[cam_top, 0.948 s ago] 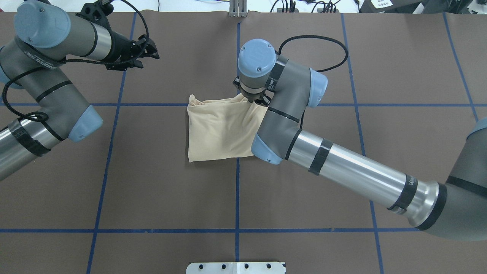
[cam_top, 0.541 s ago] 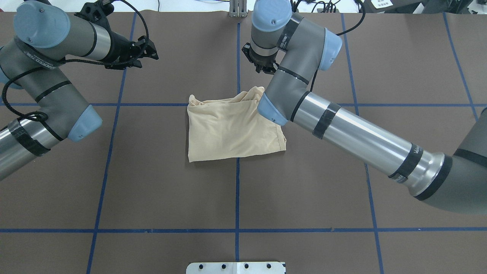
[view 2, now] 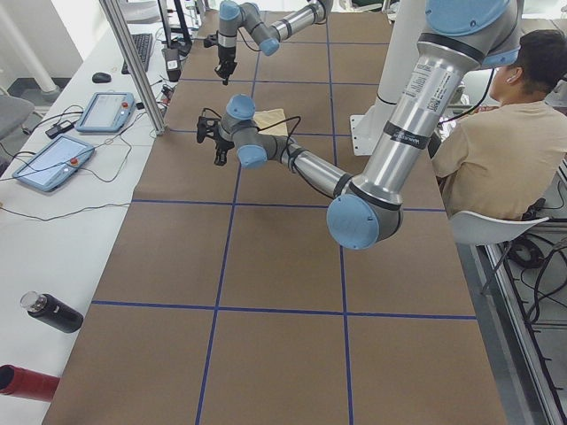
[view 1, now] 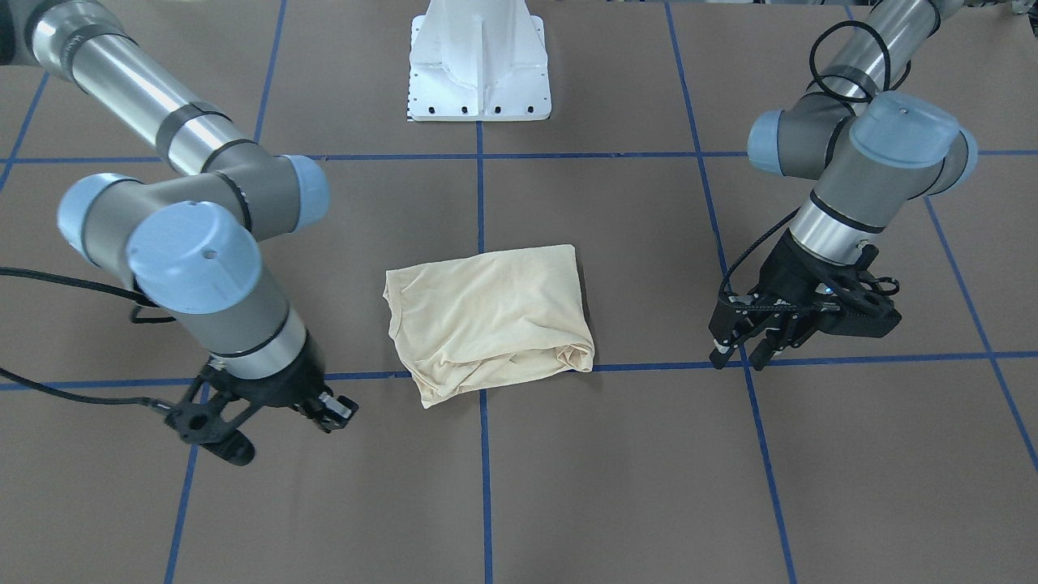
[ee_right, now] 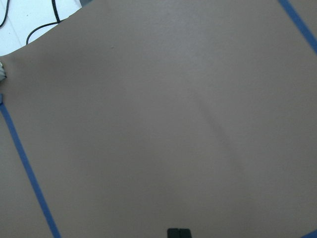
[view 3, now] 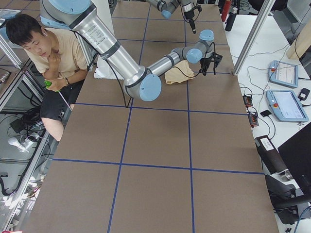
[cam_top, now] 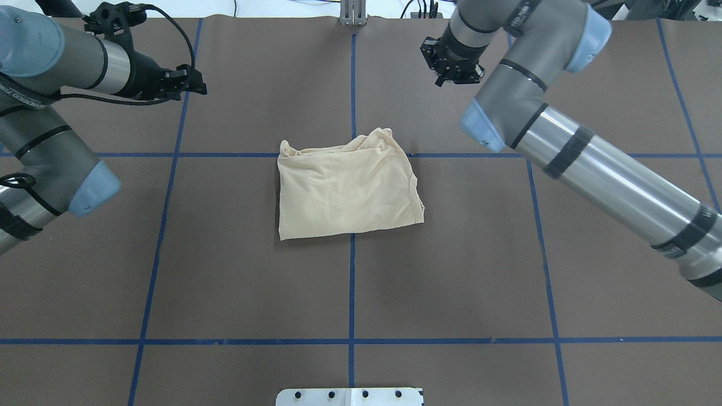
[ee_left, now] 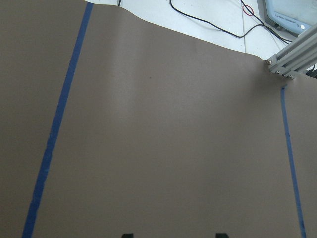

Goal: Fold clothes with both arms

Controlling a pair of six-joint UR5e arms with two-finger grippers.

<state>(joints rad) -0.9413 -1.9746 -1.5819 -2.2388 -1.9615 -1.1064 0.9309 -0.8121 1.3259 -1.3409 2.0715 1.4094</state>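
The cream-yellow T-shirt (cam_top: 347,189) lies folded into a rough rectangle at the middle of the brown table, print and label hidden; it also shows in the front view (view 1: 486,324). My left gripper (cam_top: 197,85) hovers over bare table at the far left, well clear of the shirt. It is open: its two fingertips (ee_left: 128,234) stand wide apart in the left wrist view. It also shows in the front view (view 1: 739,358). My right gripper (cam_top: 454,76) is at the far right of the shirt, apart from it. It is shut and empty, tips together (ee_right: 178,232), and shows in the front view (view 1: 339,410).
Blue tape lines (cam_top: 352,282) cross the table in a grid. The white pedestal base (view 1: 478,81) stands at the robot's edge. An aluminium post (cam_top: 352,12) stands at the far edge. A seated person (view 2: 496,150) is beside the table, on the robot's side.
My right gripper has left the shirt's far right corner and moved up and to the right, away from it. The shirt now lies uncovered. My left arm drew back slightly to the left.
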